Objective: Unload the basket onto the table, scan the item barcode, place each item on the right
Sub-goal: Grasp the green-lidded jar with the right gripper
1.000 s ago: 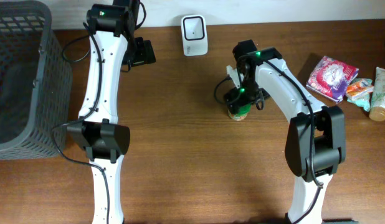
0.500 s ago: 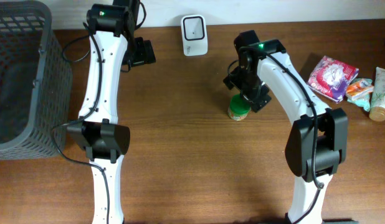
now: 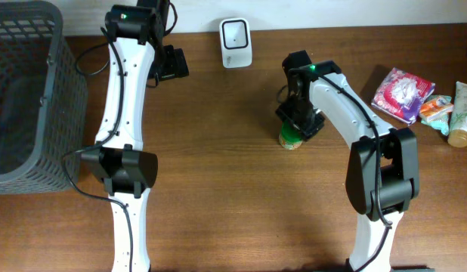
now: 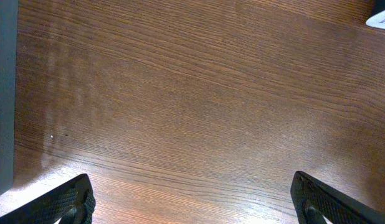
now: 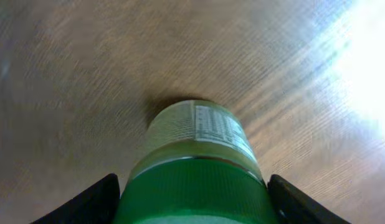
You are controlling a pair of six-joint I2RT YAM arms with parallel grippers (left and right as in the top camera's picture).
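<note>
The item, a small jar (image 3: 292, 138) with a green lid and a printed label, stands upright on the wooden table right of centre. My right gripper (image 3: 300, 121) is right over it. In the right wrist view the jar (image 5: 195, 155) fills the gap between the two black fingers (image 5: 93, 202), which are on either side of the lid, but the right gripper (image 5: 192, 202) is still closing and not yet shut on it. The white barcode scanner (image 3: 236, 32) stands at the table's back edge. My left gripper (image 4: 194, 205) hangs open over bare wood near the back left (image 3: 169, 64).
A dark mesh basket (image 3: 22, 98) takes up the left edge of the table. At the far right lie a pink packet (image 3: 402, 94), an orange and teal packet (image 3: 436, 108) and a pale tube (image 3: 462, 113). A white corner of the scanner (image 4: 382, 15) shows in the left wrist view.
My right gripper stayed over the jar, turned and began to close its fingers around the lid. The left arm has not moved.
</note>
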